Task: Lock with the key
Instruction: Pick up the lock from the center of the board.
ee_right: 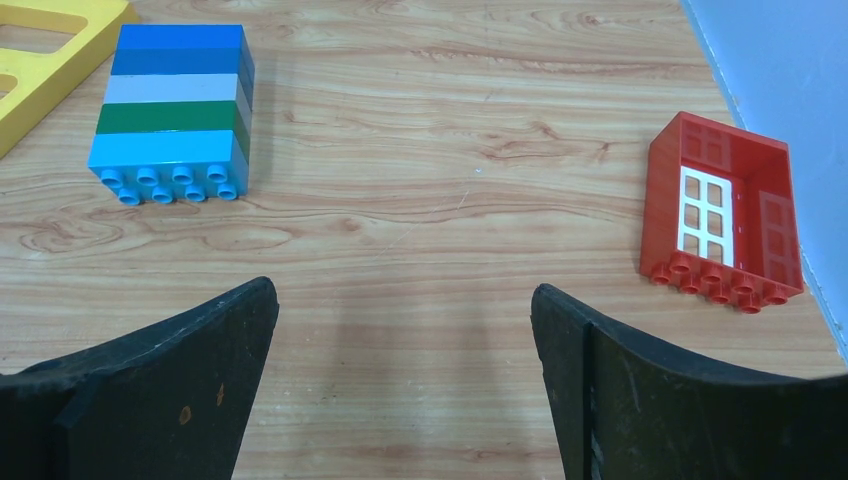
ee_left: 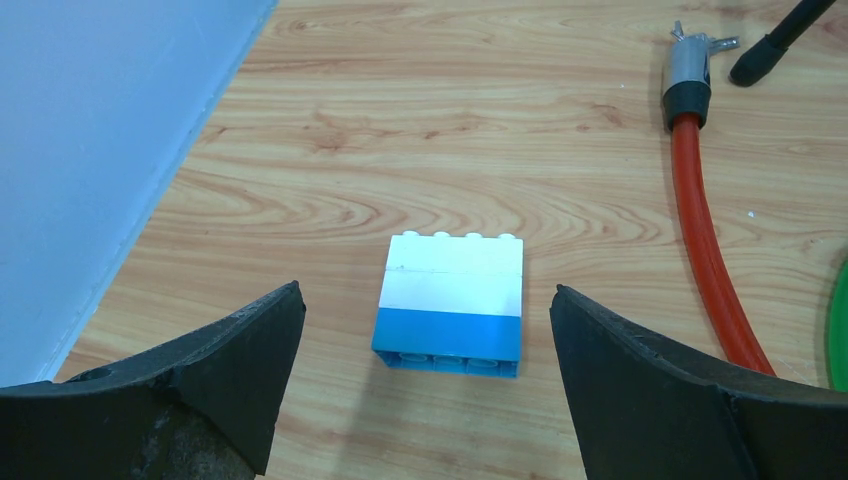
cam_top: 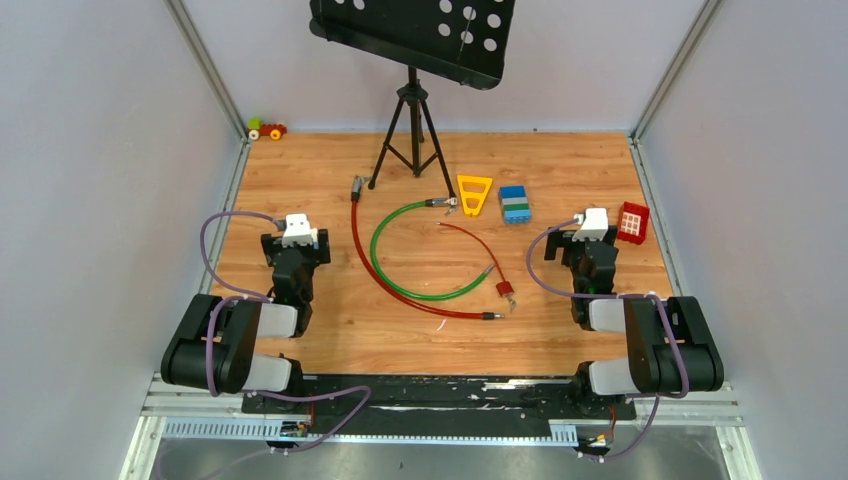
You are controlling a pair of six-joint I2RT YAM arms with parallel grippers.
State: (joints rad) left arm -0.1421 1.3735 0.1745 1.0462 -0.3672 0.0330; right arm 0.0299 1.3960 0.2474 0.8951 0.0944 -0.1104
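A small red padlock (cam_top: 506, 290) lies on the wooden table right of centre, at the end of a thin red cable (cam_top: 472, 243). Just in front of it is a tiny grey sliver (cam_top: 514, 303) that looks like the key; it is too small to be sure. Neither wrist view shows the red padlock, but the left one shows a lock with keys in it, at the end of a thick red cable. My left gripper (cam_top: 297, 233) (ee_left: 427, 292) hovers open at the left, over a white and blue brick (ee_left: 450, 305). At the right, my right gripper (cam_top: 592, 228) (ee_right: 402, 288) is open over bare wood. Both are well away from the padlock.
A thick red cable (cam_top: 372, 270) (ee_left: 705, 240) and a green cable (cam_top: 400, 285) curve across the middle. A tripod stand (cam_top: 411, 130) is at the back. A yellow piece (cam_top: 474, 192), a striped brick stack (cam_top: 515, 203) (ee_right: 175, 110) and a red window brick (cam_top: 632, 222) (ee_right: 725, 210) lie at right.
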